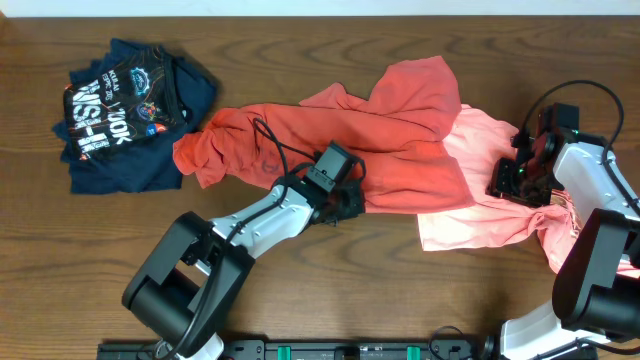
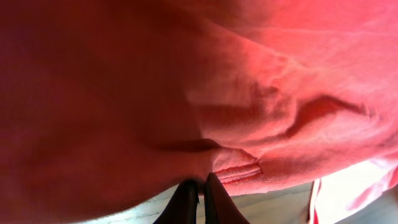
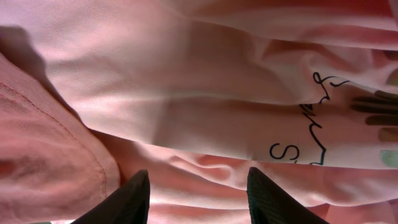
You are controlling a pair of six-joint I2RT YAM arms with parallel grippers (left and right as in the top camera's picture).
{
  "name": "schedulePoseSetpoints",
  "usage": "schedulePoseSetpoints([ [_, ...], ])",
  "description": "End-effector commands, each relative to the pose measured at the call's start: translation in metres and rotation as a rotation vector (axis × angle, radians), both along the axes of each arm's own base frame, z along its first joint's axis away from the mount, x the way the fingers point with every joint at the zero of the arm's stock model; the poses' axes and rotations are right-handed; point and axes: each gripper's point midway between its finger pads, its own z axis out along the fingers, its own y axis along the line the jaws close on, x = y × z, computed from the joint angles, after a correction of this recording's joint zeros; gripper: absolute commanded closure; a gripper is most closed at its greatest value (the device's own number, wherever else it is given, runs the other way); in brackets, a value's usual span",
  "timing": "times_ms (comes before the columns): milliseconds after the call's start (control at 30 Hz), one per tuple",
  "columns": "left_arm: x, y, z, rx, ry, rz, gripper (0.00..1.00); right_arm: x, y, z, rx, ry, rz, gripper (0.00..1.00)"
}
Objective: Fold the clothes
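Note:
A coral-red T-shirt (image 1: 400, 130) lies crumpled across the middle of the table. A salmon-pink T-shirt (image 1: 480, 215) lies at the right, partly under it. My left gripper (image 1: 348, 205) is at the coral shirt's near edge. In the left wrist view its fingers (image 2: 202, 183) are shut with the hem of the coral shirt (image 2: 124, 93) pinched at their tips. My right gripper (image 1: 508, 185) is on the pink shirt's right part. In the right wrist view it (image 3: 199, 180) is open over the pink cloth (image 3: 186, 93), which bears dark script lettering (image 3: 305, 140). No block "M" print shows.
A navy printed T-shirt (image 1: 130, 110) lies bunched at the far left. The brown wooden table (image 1: 380, 270) shows bare wood along the front. A pale strip runs along the table's far edge. Both arm bases stand at the near edge.

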Motion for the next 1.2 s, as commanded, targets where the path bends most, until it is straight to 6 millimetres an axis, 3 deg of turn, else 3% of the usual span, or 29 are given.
schedulePoseSetpoints([
  [0, 0.002, 0.018, -0.009, 0.053, 0.023, 0.038, 0.94, -0.001, 0.002, 0.0, -0.008, 0.006, -0.003, 0.51],
  [100, 0.0, 0.036, -0.008, 0.082, 0.064, 0.074, 0.94, -0.001, 0.001, -0.001, -0.012, 0.006, -0.003, 0.51],
  [233, -0.003, 0.076, 0.008, 0.127, 0.105, 0.124, 0.94, -0.001, -0.006, -0.001, -0.054, 0.01, -0.031, 0.49],
  [333, -0.004, 0.127, 0.029, 0.208, 0.103, 0.181, 0.93, 0.001, -0.007, -0.001, -0.058, 0.003, -0.027, 0.45],
  [400, -0.005, 0.175, 0.047, 0.294, 0.075, 0.244, 0.94, 0.003, 0.001, 0.0, -0.018, -0.014, 0.02, 0.44],
  [500, -0.004, 0.231, 0.073, 0.346, 0.03, 0.366, 0.94, 0.011, 0.028, 0.004, 0.108, -0.072, 0.138, 0.54],
  [600, -0.001, 0.264, 0.094, 0.292, -0.006, 0.502, 0.94, 0.016, 0.043, 0.007, 0.143, -0.103, 0.223, 0.7],
  [700, 0.001, 0.268, 0.106, 0.183, -0.02, 0.546, 0.93, 0.018, 0.054, 0.006, 0.134, -0.12, 0.318, 0.77],
  [733, 0.001, 0.263, 0.107, 0.15, -0.013, 0.541, 0.87, 0.019, 0.058, 0.006, 0.132, -0.124, 0.351, 0.79],
  [800, -0.001, 0.256, 0.106, 0.121, 0.003, 0.52, 0.59, 0.018, 0.066, 0.004, 0.13, -0.126, 0.418, 0.86],
  [867, -0.003, 0.249, 0.103, 0.123, 0.02, 0.496, 0.43, 0.019, 0.074, 0.0, 0.13, -0.124, 0.463, 0.92],
  [933, -0.006, 0.243, 0.1, 0.127, 0.035, 0.475, 0.39, 0.019, 0.079, -0.005, 0.133, -0.118, 0.498, 0.98],
  [1167, -0.021, 0.222, 0.083, 0.154, 0.128, 0.392, 0.39, 0.02, 0.088, -0.04, 0.148, -0.068, 0.535, 0.94],
])
